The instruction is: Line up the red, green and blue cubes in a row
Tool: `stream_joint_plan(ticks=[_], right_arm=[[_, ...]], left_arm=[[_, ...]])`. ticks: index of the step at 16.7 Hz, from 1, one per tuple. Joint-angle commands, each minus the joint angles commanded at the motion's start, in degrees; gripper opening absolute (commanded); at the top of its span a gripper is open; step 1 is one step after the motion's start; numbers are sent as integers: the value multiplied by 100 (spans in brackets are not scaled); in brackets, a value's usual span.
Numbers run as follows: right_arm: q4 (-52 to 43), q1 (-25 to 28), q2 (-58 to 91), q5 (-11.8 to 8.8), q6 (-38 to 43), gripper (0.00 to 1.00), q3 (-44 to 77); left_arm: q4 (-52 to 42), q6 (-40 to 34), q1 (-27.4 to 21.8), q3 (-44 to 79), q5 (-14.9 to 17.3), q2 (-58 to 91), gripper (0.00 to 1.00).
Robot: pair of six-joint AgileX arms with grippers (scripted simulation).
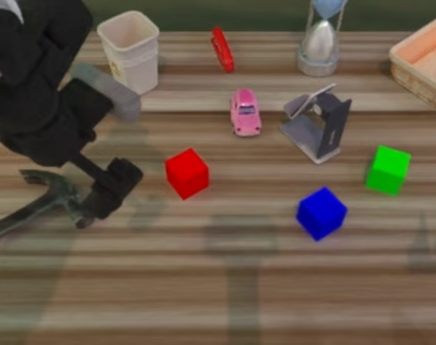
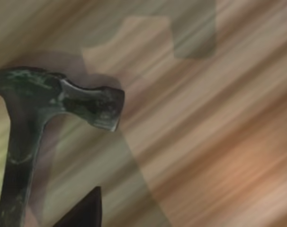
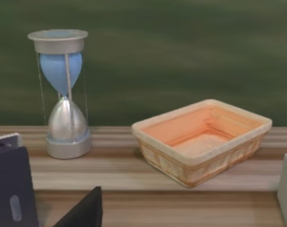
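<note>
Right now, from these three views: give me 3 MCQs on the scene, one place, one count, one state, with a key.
1. Which cube lies nearest the top view's left side?
A. blue cube
B. red cube
C. green cube

2. How many toy cars are on the table?
A. one
B. two
C. three

3. How does the hourglass stand?
A. tipped on its side
B. upright
C. inside the basket

Key:
1 B: the red cube lies left of the blue cube and the green cube.
2 A: only one pink toy car shows.
3 B: the hourglass stands upright beside the basket, with the left gripper far off by the hammer.
</note>
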Motion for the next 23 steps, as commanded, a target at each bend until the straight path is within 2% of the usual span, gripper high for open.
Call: stream_joint_plan(ticks=[5, 11, 14, 20, 23], right_arm=[[0, 0, 0, 0, 0, 100, 0], [0, 0, 0, 0, 0, 100, 0], [0, 0, 0, 0, 0, 100, 0], [0, 0, 0, 0, 0, 100, 0], [0, 0, 0, 0, 0, 100, 0]], left_arm=[[-1177, 480, -423, 2454, -109, 2597, 100], [-1546, 808, -667, 4661, -232, 4371, 100], [-1542, 856, -696, 5040, -258, 4641, 100], [-1520, 855, -667, 5007, -255, 4627, 100], [-1113, 870, -684, 4663, -257, 4719, 100]])
